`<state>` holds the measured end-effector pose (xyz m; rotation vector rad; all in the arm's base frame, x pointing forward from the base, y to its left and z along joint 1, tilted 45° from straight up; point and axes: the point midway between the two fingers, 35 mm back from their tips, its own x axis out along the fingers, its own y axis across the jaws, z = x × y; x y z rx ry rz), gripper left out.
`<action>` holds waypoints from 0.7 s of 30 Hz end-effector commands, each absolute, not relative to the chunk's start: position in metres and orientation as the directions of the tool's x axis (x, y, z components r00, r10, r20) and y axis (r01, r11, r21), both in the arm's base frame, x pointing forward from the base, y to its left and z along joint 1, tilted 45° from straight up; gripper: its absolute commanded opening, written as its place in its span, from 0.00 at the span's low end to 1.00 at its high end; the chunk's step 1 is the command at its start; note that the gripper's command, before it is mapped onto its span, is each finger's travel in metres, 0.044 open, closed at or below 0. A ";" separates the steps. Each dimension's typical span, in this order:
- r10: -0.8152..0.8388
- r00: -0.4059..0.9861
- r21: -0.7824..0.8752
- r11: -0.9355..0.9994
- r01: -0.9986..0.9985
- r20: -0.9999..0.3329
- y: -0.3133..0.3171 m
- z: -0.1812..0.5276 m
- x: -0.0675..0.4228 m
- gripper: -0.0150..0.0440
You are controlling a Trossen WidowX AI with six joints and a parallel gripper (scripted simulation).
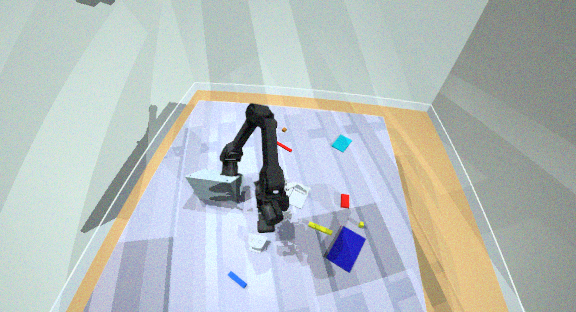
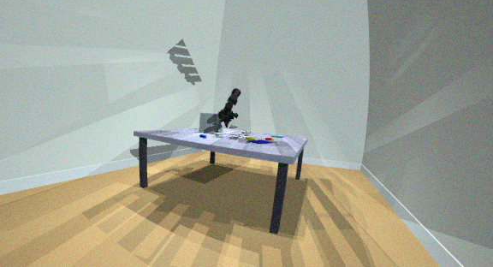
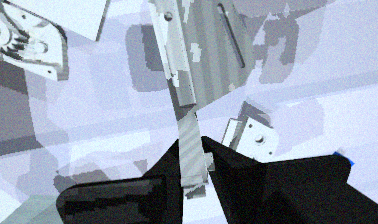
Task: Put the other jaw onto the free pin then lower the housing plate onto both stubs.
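My gripper is shut on a pale grey jaw, by its narrow strip, above the table. The jaw's broad part with a long slot reaches up the wrist view. The white gear base lies flat at the wrist view's upper left, apart from the held jaw; dark gear teeth show on it. A broad white plate beside it looks like the mounted jaw. A small white piece with holes, apparently the housing plate, lies apart from the base. The pins are too small to tell.
A pale upright panel stands left of the arm. A dark blue slab, a yellow bar and a red block lie on the right. A blue bar lies near the front, a cyan square farther back.
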<state>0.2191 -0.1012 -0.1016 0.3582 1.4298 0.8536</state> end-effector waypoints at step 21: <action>0.691 -0.078 0.689 0.723 0.050 -0.719 -0.099 -0.096 0.231 0.32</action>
